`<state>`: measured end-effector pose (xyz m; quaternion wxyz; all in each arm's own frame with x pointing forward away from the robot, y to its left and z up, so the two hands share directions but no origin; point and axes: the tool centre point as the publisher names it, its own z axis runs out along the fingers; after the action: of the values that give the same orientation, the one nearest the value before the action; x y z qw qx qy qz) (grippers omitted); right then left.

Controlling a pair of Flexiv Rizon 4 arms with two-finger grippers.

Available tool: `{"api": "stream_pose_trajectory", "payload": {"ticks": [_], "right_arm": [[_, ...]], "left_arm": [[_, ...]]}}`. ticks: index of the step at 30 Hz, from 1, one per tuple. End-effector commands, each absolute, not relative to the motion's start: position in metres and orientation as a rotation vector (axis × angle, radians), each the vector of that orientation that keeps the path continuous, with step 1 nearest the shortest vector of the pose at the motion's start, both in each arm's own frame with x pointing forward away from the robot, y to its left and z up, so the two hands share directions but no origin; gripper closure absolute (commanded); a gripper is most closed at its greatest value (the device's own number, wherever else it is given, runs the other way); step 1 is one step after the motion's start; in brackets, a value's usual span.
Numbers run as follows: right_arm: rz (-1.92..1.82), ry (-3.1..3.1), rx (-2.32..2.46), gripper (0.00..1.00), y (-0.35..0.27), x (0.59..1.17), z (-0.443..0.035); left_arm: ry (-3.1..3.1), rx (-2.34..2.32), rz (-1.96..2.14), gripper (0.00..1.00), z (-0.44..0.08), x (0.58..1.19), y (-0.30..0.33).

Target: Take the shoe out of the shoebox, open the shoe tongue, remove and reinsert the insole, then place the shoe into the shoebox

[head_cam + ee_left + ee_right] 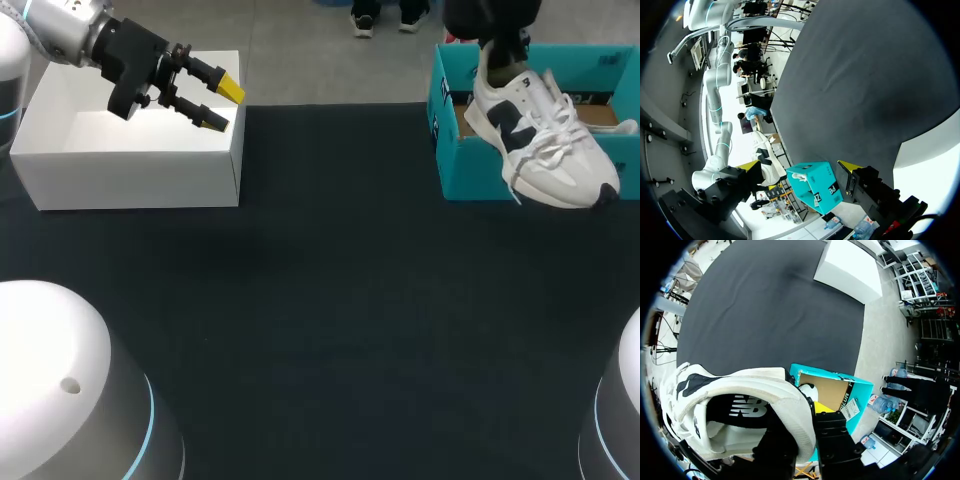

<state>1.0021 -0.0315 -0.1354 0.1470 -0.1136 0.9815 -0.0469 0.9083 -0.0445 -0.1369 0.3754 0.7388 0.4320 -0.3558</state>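
Matt dark felt-like table (330,330), smooth matt white box (130,175), matt teal cardboard shoebox (468,165), smooth white shoe (572,165), woven cloth laces (556,128).

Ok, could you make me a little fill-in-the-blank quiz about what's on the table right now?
1. The shoe is held by the ___ arm's jaws, above the teal shoebox.
2. The left arm's jaws stand ___, holding nothing.
3. They hang over a ___ box.

Missing words: right; open; white.
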Motion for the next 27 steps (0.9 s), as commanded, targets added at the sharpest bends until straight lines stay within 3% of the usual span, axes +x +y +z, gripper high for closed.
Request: {"api": "stream_pose_trajectory", "payload": {"ticks": [1, 11, 27], "right_arm": [[-0.135, 2.82, -0.327, 1.0, -0.032, 1.0, -0.135], [-0.135, 2.82, -0.327, 1.0, -0.032, 1.0, -0.135], [-0.301, 2.785, -0.141, 1.0, -0.124, 1.092, -0.141]], "left_arm": [[1.106, 1.893, -0.908, 0.0, -0.136, 0.908, -0.044], [1.106, 1.893, -0.908, 0.0, -0.136, 0.908, -0.044], [1.106, 1.893, -0.908, 0.0, -0.136, 0.908, -0.044]]}}
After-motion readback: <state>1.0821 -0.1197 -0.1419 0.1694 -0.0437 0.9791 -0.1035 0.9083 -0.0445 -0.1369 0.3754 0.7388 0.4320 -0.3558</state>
